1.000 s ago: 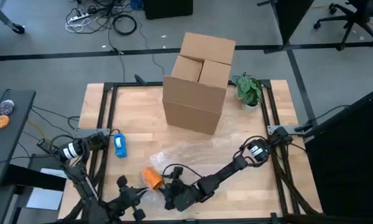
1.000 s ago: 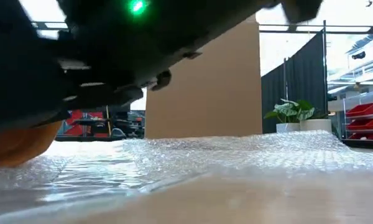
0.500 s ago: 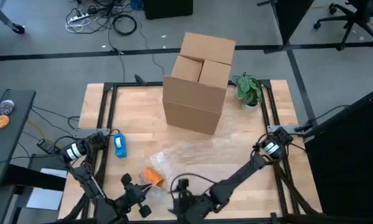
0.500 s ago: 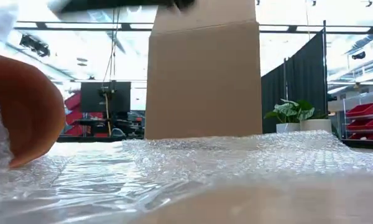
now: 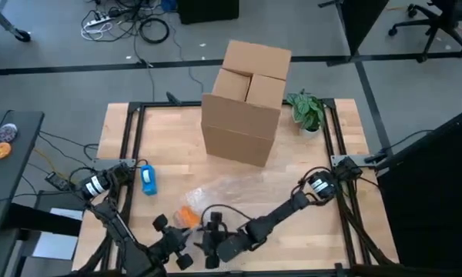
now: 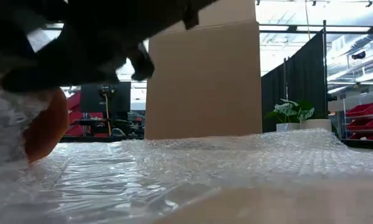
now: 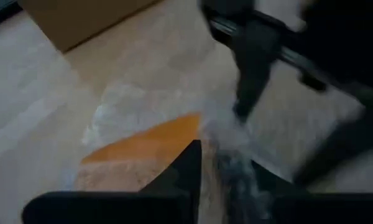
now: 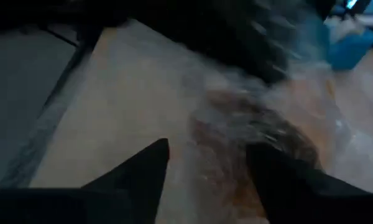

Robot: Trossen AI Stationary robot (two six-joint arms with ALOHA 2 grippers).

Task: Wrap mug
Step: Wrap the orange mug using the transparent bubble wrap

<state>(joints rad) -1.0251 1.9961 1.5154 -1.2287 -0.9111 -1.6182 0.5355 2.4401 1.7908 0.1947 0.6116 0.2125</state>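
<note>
**A:** Where are your end effectors?

**B:** Both are at the near edge of the surface [image 5: 177, 146]. My left end effector [image 5: 172, 245] and my right end effector [image 5: 210, 240] sit close together there. In my right wrist view my two fingers [image 8: 137, 171] stand apart, spread around the wrapped bundle. Whether my left one is spread or closed, I cannot tell.

**A:** And the mug?

**B:** The orange mug [image 5: 188, 218] lies on its side just beyond my end effectors, at the near left corner of the bubble wrap [image 5: 239, 188], with wrap partly covering it.

**A:** What lies farther off?

**B:** A blue object [image 5: 148, 178] sits left of the wrap, apart from it. Beyond the wrap stands a cardboard box [image 5: 245, 104], with a small potted plant [image 5: 307, 112] beside it near the far right edge.
</note>
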